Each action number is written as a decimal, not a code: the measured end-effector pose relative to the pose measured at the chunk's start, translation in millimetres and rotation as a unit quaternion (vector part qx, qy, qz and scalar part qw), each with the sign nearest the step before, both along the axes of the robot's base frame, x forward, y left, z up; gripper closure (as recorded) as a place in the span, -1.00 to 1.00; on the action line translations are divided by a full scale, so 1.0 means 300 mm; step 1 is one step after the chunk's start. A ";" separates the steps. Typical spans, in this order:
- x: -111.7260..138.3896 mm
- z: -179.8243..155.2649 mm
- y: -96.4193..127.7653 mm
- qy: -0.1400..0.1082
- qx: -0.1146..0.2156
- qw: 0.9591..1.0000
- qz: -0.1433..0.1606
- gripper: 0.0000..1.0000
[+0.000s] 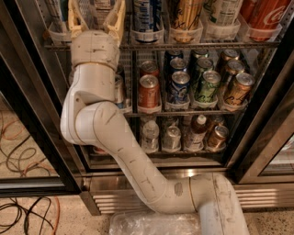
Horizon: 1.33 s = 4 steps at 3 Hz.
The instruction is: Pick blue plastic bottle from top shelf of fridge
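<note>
Inside the left door frame of the fridge [31, 105], the gripper [96, 5] sits at the top shelf [197, 45]; its jaws stand wide, astride the blue plastic bottle [95, 16]; contact unclear; further right, cans [209, 85] fill lower racks.

You had a speckled floor [69, 219] under the fridge [262, 198], orange and black cables [18, 137] looped by its left corner, and crumpled clear plastic [151, 225] in front. The gripper [95, 20] stood at the left end of the top shelf [202, 45].
</note>
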State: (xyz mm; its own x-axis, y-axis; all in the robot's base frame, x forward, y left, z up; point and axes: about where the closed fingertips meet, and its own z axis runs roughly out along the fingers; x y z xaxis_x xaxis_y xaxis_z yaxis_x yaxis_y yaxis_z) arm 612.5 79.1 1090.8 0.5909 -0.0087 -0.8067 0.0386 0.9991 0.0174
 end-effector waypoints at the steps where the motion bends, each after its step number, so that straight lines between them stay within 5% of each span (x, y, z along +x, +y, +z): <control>1: 0.023 0.009 -0.013 0.002 0.005 1.000 -0.008 -0.32; 4: 0.041 0.005 -0.022 0.007 0.012 1.000 -0.013 1.00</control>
State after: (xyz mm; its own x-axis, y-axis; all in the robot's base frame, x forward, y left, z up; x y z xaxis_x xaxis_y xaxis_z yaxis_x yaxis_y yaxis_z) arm 624.7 72.6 1092.2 0.5802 -0.0047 -0.8145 0.0651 0.9971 0.0406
